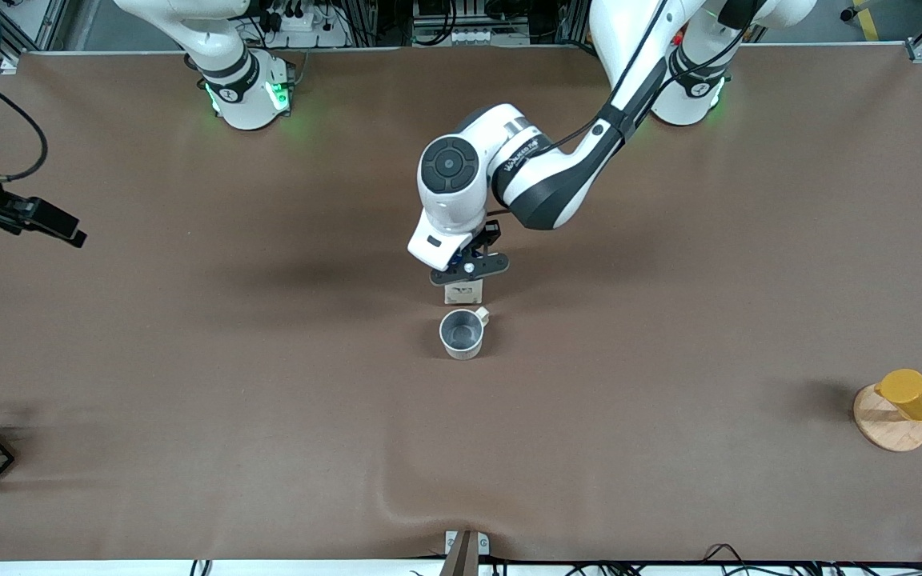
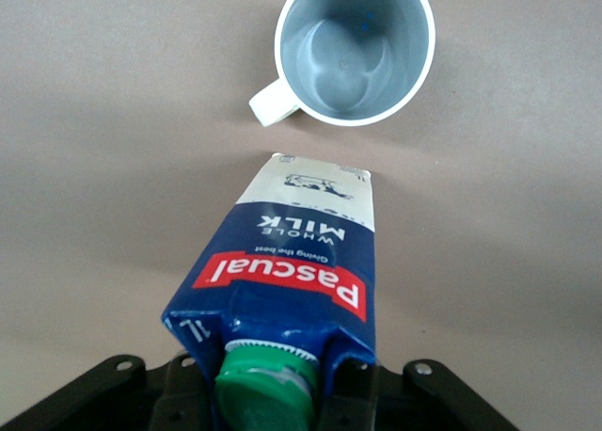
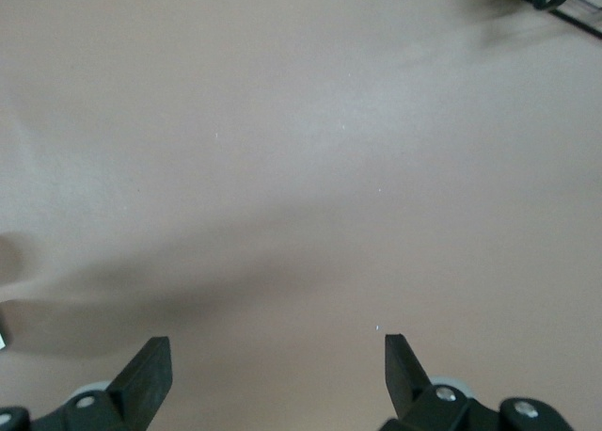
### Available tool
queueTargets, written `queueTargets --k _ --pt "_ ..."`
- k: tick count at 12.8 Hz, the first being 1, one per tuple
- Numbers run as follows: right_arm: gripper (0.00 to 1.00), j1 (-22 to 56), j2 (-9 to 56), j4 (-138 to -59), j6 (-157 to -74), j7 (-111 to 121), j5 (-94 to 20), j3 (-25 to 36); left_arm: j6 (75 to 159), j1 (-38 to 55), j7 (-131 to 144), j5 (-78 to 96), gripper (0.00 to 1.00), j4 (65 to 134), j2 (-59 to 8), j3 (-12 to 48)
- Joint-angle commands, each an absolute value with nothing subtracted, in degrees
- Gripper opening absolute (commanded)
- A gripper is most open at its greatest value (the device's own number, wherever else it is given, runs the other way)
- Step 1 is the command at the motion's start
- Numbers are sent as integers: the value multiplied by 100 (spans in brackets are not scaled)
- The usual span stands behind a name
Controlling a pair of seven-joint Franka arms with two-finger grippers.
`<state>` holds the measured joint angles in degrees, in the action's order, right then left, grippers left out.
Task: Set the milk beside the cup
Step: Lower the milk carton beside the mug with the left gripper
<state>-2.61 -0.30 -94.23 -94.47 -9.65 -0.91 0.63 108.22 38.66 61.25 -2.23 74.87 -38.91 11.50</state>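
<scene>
Front view shows the left gripper [image 1: 467, 272] in the middle of the table [image 1: 269, 360], clenched on the top of the milk [image 1: 462, 293]. The carton stands upright, just beside the cup [image 1: 462, 334] and a little farther from the front camera than it; a narrow gap separates them. In the left wrist view the fingers [image 2: 350, 389] press both sides of the milk [image 2: 292, 271] by its green cap [image 2: 266, 386], and the cup [image 2: 356, 50] sits near its base, handle toward the carton. The right gripper [image 3: 277, 370] waits with jaws spread wide over bare table at the right arm's end. A yellow cup [image 1: 913, 394] lies on a wooden disc [image 1: 887, 424] toward the left arm's end.
</scene>
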Motion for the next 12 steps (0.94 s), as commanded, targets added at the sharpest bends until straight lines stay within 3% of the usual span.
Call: queueTargets --k 1,10,11,12 --pt "100 -325 70 -9176 -9404 -1011 -52 18 10907 3929 6152 -369 0 7295 -4060 1072" --pt "100 -316 79 -9176 -9387 -1020 -53 18 11241 3920 6152 -483 0 7304 -4263 1055" --pt "100 -316 79 -9176 -9387 -1020 -61 18 11372 3903 6161 -483 66 7304 -4245 1063" --pt "100 -299 79 -9176 -9378 -1020 -44 18 11443 3928 6144 -510 100 7321 -4254 1011"
